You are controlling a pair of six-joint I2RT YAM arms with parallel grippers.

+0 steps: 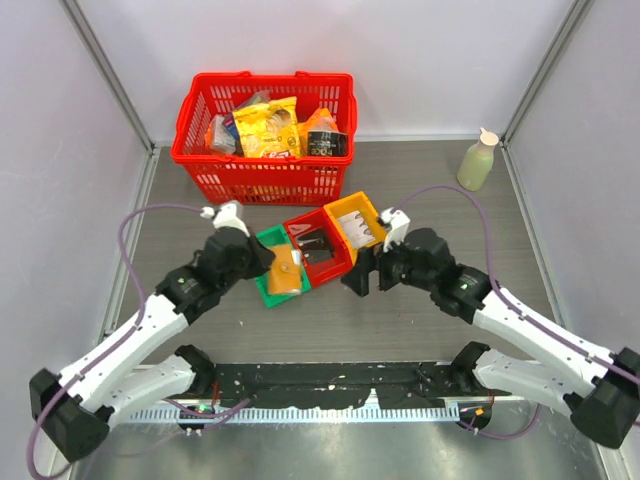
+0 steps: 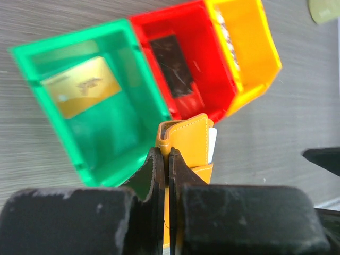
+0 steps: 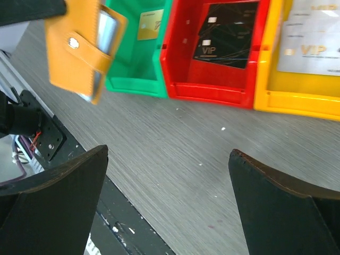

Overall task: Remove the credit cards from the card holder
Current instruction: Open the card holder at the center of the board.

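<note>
Top external view: you see both arms reaching in over the grey surface toward a row of three small bins. A red basket of packaged goods stands behind them, and a pale bottle off at the far right.
Left tool: your left tool is clamped on the card holder, its fingers pressed together on the left side edge.
Card holder: tan-orange, it hangs clear of the surface at the near edge of the green bin. The right wrist view shows its strap with a snap stud and a shiny sleeve at the open side.
Card in holder: a whitish card edge pokes out of the holder's right side.
Right tool: your right tool stands wide open with nothing between its fingers, well above bare surface just in front of the red bin.
Green bin: one gold card lies flat inside.
Red bin: two overlapping black cards marked VIP lie inside.
Yellow bin: the yellow bin holds overlapping pale cards, also marked VIP.
Row of bins: the three touch side by side, with green on your left, red in the middle and yellow on your right.
</note>
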